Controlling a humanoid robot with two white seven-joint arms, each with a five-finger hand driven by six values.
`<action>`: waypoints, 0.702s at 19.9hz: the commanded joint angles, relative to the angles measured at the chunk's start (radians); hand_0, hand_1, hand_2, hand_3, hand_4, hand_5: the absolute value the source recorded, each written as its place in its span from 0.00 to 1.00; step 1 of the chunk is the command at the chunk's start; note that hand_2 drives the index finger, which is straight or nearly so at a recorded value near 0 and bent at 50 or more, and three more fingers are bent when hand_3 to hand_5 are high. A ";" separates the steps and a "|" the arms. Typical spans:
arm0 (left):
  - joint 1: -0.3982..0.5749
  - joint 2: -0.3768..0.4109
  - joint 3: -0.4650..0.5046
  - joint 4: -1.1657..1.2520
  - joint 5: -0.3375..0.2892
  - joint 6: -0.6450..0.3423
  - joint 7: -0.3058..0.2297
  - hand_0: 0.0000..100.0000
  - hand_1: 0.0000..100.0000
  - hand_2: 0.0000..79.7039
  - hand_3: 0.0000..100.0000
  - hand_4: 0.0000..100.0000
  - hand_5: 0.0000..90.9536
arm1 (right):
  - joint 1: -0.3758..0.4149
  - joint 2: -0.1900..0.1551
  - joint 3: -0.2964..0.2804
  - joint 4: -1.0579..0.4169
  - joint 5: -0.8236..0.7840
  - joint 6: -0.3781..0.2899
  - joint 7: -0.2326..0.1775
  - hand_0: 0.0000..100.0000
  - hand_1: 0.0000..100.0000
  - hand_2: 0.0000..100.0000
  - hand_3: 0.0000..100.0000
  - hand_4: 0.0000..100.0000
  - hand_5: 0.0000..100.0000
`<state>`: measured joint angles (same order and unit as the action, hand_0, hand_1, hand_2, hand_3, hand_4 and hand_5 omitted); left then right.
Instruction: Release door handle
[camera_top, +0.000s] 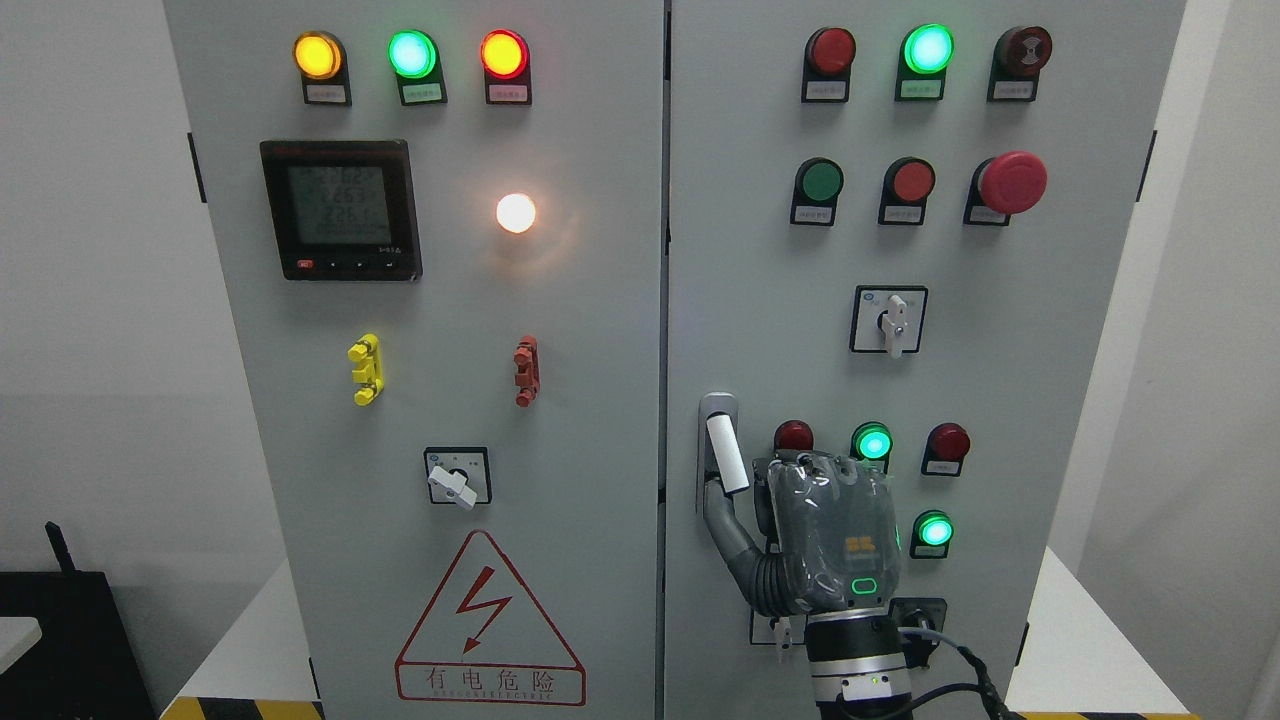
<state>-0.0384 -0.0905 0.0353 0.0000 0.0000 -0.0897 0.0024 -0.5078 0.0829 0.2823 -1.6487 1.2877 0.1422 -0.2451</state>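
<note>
The door handle (726, 452) is a white grip on a grey plate at the left edge of the right cabinet door (1000, 380). It stands nearly upright, leaning slightly. My right hand (790, 500) comes up from the bottom edge with its back toward me, just right of the handle. Its fingers (815, 468) are curled in behind the hand and are not wrapped around the handle. The thumb (728, 528) stretches left, and its tip is at the handle's lower end. I cannot tell whether it touches. The left arm is out of view.
Indicator lamps and push buttons (873, 442) sit just above and right of my hand, with a rotary switch (890, 320) higher up. The left door (420, 400) carries a meter, lamps, a selector switch and a warning triangle. White walls flank the cabinet.
</note>
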 joint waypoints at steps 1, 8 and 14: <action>0.000 0.000 0.000 -0.009 -0.028 -0.001 0.001 0.12 0.39 0.00 0.00 0.00 0.00 | 0.003 0.000 -0.015 -0.003 -0.002 0.000 -0.003 0.60 0.47 1.00 1.00 1.00 0.99; 0.000 0.000 0.000 -0.009 -0.028 -0.001 0.001 0.12 0.39 0.00 0.00 0.00 0.00 | 0.006 -0.002 -0.017 -0.006 -0.004 -0.001 -0.008 0.60 0.46 1.00 1.00 1.00 0.99; 0.000 0.000 0.000 -0.009 -0.028 -0.001 0.001 0.12 0.39 0.00 0.00 0.00 0.00 | 0.006 -0.005 -0.018 -0.013 -0.004 -0.001 -0.008 0.61 0.46 1.00 1.00 1.00 0.99</action>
<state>-0.0384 -0.0905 0.0353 0.0000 0.0000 -0.0897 0.0024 -0.5030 0.0820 0.2691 -1.6546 1.2842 0.1430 -0.2548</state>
